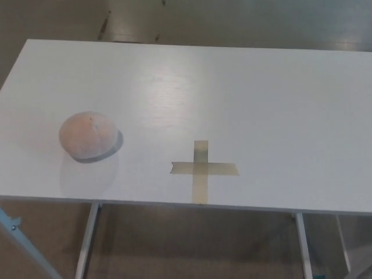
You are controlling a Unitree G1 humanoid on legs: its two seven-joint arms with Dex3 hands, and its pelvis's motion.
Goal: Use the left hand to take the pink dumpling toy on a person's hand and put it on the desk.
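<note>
Pink dumpling toy [88,135] set on the white desk [250,99] toward its left side, tape cross [201,169] stuck near the front edge, well apart from the toy, neither robot hand seen, their state not shown

No words or numbers to read anywhere. Only one sign: a plus-shaped tape cross [202,170] stuck flat on the white table [261,104].
</note>
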